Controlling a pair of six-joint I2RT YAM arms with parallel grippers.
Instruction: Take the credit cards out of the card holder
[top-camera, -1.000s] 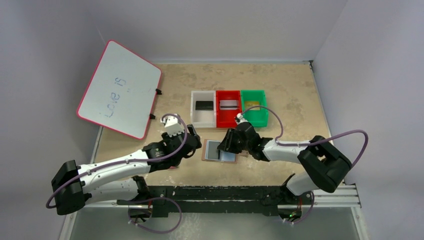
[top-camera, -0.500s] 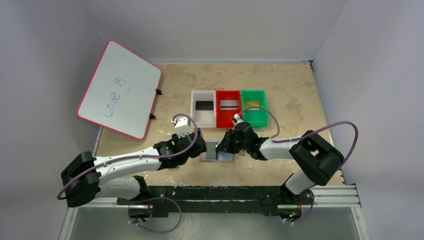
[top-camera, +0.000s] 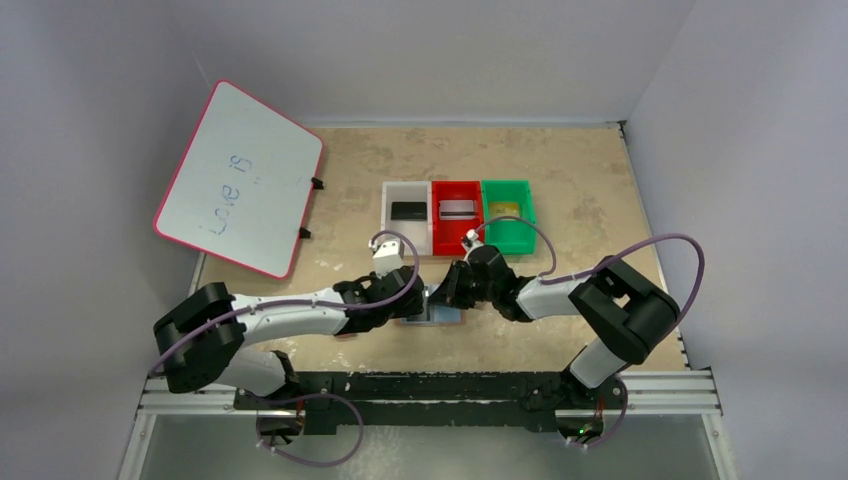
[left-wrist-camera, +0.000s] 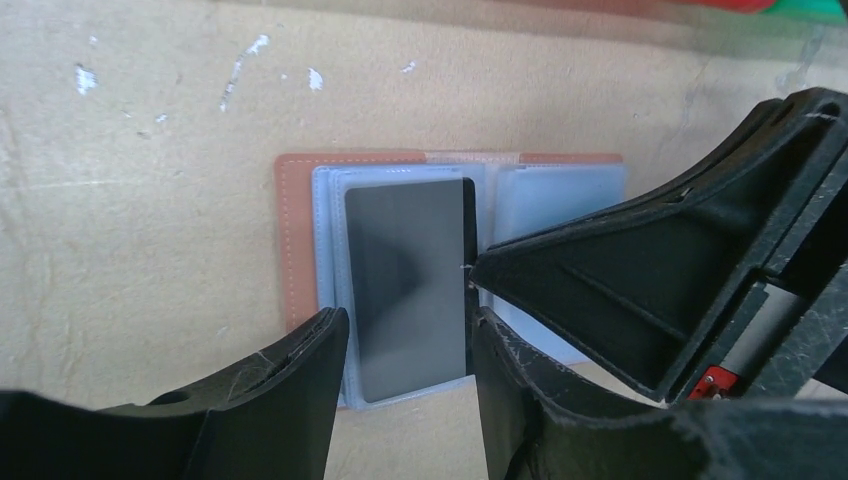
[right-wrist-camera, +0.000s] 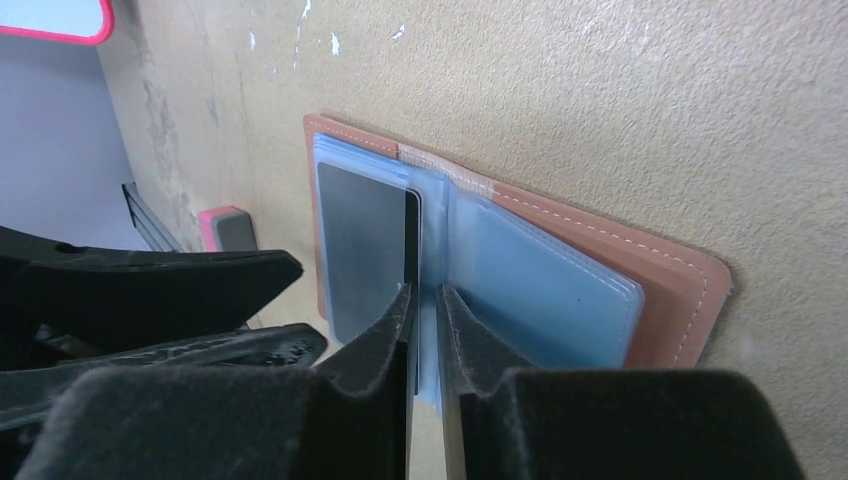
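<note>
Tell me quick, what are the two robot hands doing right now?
Left gripper: open, fingers either side of the dark card.
Right gripper: almost shut, pinching a clear sleeve of the card holder.

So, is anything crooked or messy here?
Yes. The whiteboard sits crooked, sticking out past the left edge of the table. There are white specks on the tabletop near the open card holder. Nothing looks spilled or broken.
</note>
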